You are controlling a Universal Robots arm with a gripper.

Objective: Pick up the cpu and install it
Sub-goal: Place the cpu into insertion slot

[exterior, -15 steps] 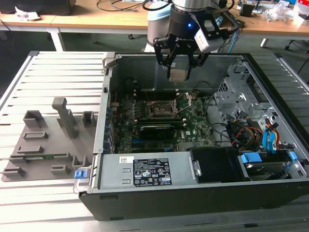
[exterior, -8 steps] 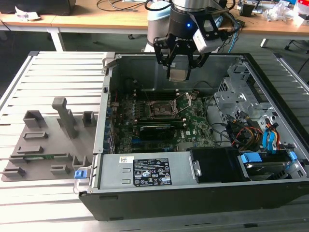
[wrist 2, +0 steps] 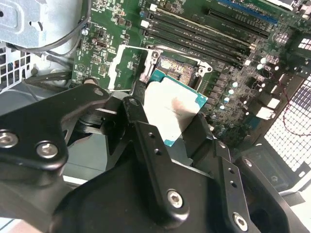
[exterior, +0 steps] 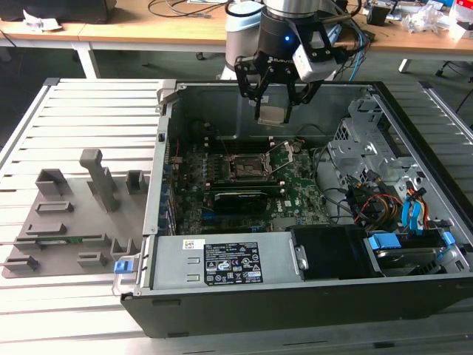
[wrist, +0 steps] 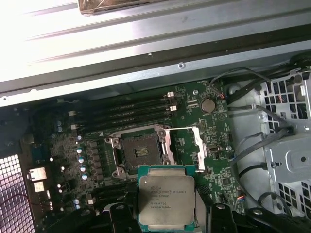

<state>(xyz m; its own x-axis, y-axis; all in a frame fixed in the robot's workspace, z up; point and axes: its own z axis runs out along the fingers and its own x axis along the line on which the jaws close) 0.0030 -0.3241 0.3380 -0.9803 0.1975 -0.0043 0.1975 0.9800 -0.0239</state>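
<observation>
Over the open computer case (exterior: 414, 296), in the exterior view, the gripper (exterior: 272, 109) hangs above the motherboard (exterior: 295, 196) with the cpu (exterior: 272, 116) clamped between its fingers. The chip is clear of the board, above and a little behind the socket (exterior: 244, 168). The case lies on the slatted counter (exterior: 89, 103), with a grey parts fixture (exterior: 66, 222) right beside it at the exterior view's left.

In the second wrist view, the cpu (wrist 2: 172, 109) sits between the dark fingers (wrist 2: 141, 131), held by two opposite edges with its metal top facing the camera. The socket (wrist 2: 177, 68) lies beyond it, empty.

In the first wrist view, the socket (wrist: 138, 150) shows bare contacts. Its load plate (wrist: 187, 148) is swung open to one side. The cpu (wrist: 166, 196) hangs near the socket but not yet over it.

Assessment: pick-up is done, and transport to the socket is in hand. Seating calls for the chip to be centred over the frame, squared to its edges, kept level and lowered gently. A tilted or offset descent risks damaging the contacts.
</observation>
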